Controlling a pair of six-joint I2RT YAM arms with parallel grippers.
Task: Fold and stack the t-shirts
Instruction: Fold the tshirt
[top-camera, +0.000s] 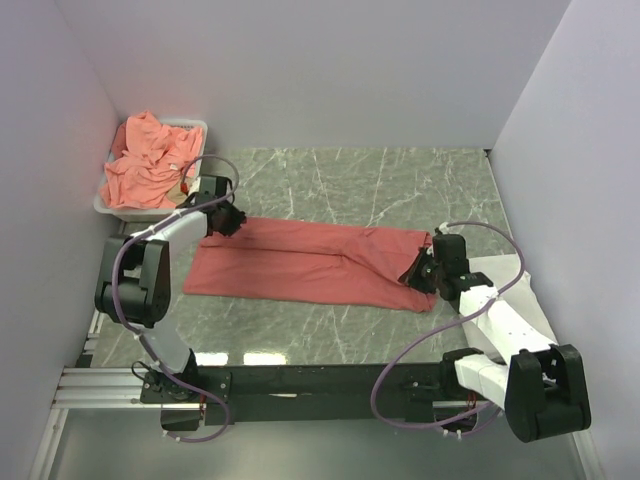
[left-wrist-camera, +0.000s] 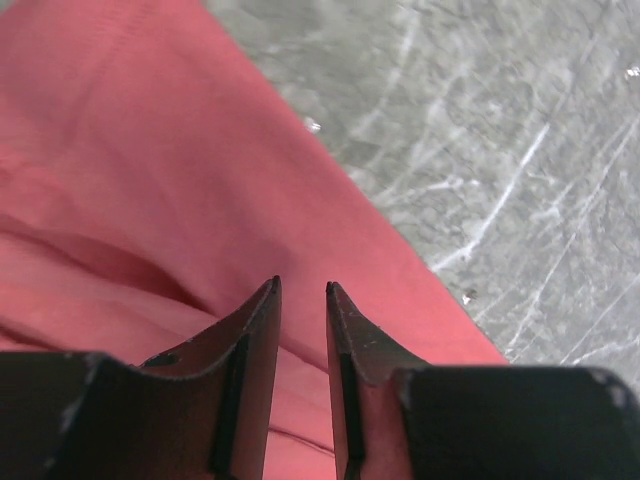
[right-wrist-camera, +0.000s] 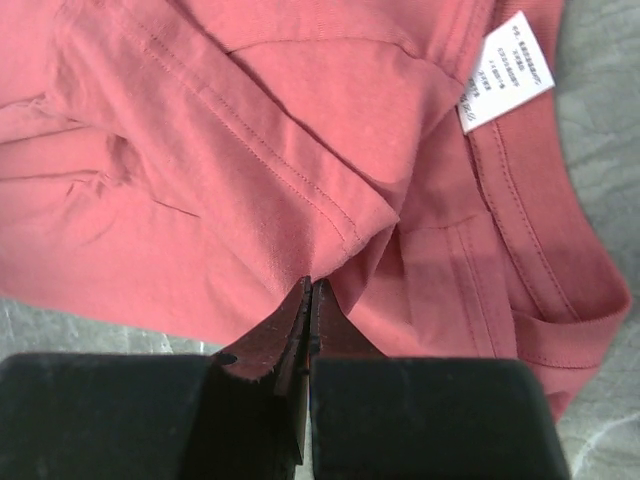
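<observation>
A coral-red t-shirt (top-camera: 300, 262) lies flat on the marble table, folded lengthwise into a long band. My left gripper (top-camera: 228, 220) is low over its far left corner. In the left wrist view its jaws (left-wrist-camera: 302, 287) stand a little apart with only the shirt (left-wrist-camera: 150, 150) below them. My right gripper (top-camera: 420, 272) is at the shirt's right end by the collar. In the right wrist view it (right-wrist-camera: 312, 283) is shut, its tips pinching a fold of the shirt (right-wrist-camera: 250, 120) at the sleeve hem. The white neck label (right-wrist-camera: 507, 70) shows at the upper right.
A white tray (top-camera: 200, 125) at the back left holds several crumpled salmon-pink t-shirts (top-camera: 150, 160). A flat white garment (top-camera: 510, 275) lies partly under my right arm. Lilac walls close the left, back and right sides. Bare marble (left-wrist-camera: 520, 150) lies beyond the shirt.
</observation>
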